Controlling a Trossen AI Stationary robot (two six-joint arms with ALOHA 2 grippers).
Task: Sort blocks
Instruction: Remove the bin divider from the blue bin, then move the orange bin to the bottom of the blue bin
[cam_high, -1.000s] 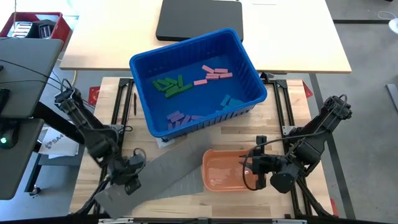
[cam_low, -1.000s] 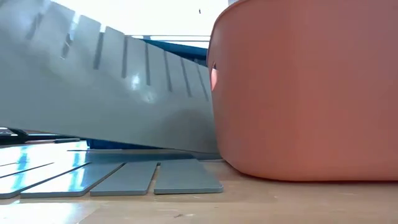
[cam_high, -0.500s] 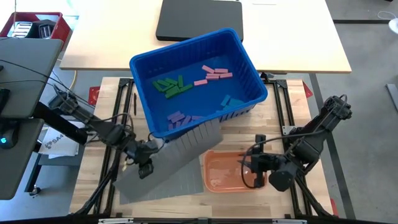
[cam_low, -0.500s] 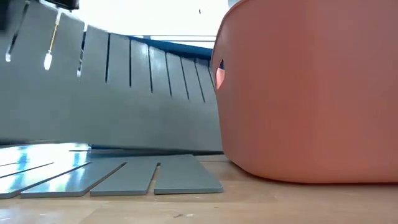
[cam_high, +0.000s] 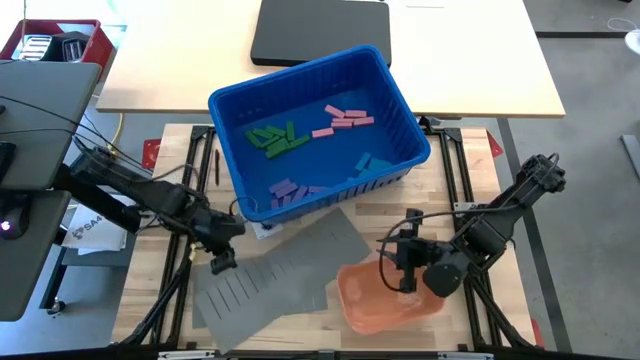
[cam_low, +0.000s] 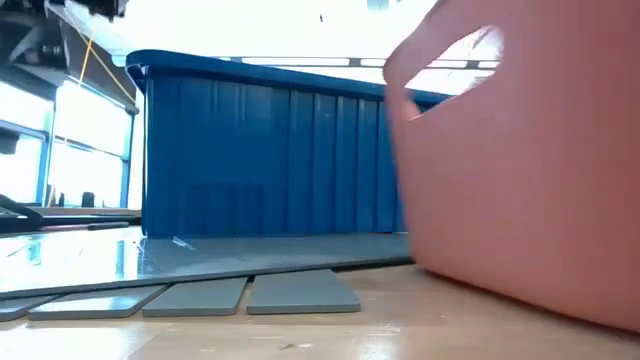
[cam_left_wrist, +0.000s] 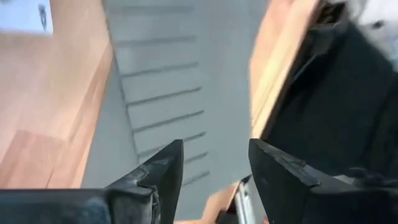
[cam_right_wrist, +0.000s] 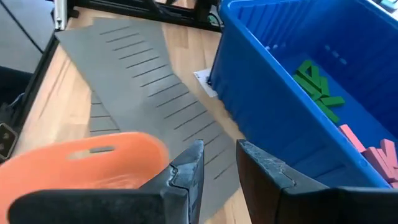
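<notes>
The blocks lie in the blue bin (cam_high: 232, 150) in colour groups: green (cam_high: 275, 137), pink (cam_high: 343, 118), blue (cam_high: 365, 163) and purple (cam_high: 290, 188). The grey slotted divider sheet (cam_high: 280, 270) lies flat on the table, its far corner by the bin's near wall. My left gripper (cam_high: 222, 255) hangs open over the sheet's left edge, nothing between its fingers (cam_left_wrist: 155, 180). My right gripper (cam_high: 405, 268) is part open beside the orange tray (cam_high: 385, 300), which is tipped up at the near right. My right gripper is by the orange tray's far rim, coming in slanting downward from the table's right. In the wrist view the tray (cam_right_wrist: 81, 162) shows only beside one finger (cam_right_wrist: 186, 171). The tray sits tilted, one side raised.
A black pad (cam_high: 320, 30) lies on the pale table behind the bin. A red box (cam_high: 55, 40) stands at the far left. A white slip (cam_high: 262, 225) pokes out under the bin's near corner. Bare wood shows at the table's near right and far left.
My left gripper has swung from the near left corner toward the blue bin, raising the divider sheet on edge, then opened and let go. The sheet has fallen flat on the table. The orange tray, level before, has tipped up beside my right gripper.
</notes>
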